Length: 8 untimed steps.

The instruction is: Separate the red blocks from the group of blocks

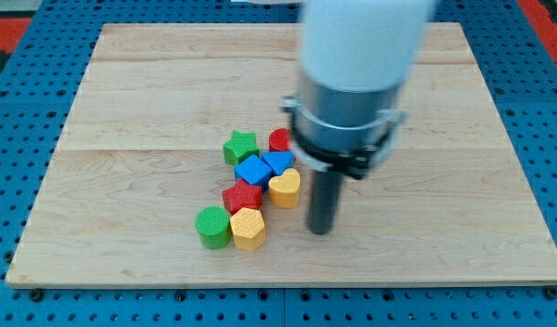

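Red blocks: two. One red block (242, 195), ridged, shape unclear, sits mid-cluster, touching the blue block (253, 171) above and the yellow hexagon (248, 228) below. Second red block (279, 139) at cluster's top right, slightly hidden by the arm housing (351, 100).
Neighbours: green star (241, 146) at upper left; second blue block (278, 162); yellow heart (284, 188); green cylinder (213, 226) at lower left.
Rod tip (322, 229): on the board (124, 91), just right of the yellow heart, apart from all blocks.
Claw: none fitted; plain rod, nothing to open or clamp.
Risk: blocks packed tight; pushing the middle red one likely drags blue or yellow along. A push from the right would hit the heart first.
Hidden: upper red block's right edge; anything behind the housing.
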Available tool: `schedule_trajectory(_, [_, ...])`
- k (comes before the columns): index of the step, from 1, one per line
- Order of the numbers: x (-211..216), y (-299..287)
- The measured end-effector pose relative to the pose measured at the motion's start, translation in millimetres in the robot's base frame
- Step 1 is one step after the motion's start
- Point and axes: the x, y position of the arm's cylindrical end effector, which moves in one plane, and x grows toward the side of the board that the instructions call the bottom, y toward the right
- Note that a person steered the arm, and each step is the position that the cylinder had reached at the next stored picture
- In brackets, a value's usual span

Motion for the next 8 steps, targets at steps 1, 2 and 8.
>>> schedule_trajectory(1, [-25,-46])
schedule_trajectory(2, [-30,-118])
schedule_trajectory(8, [-28,-124])
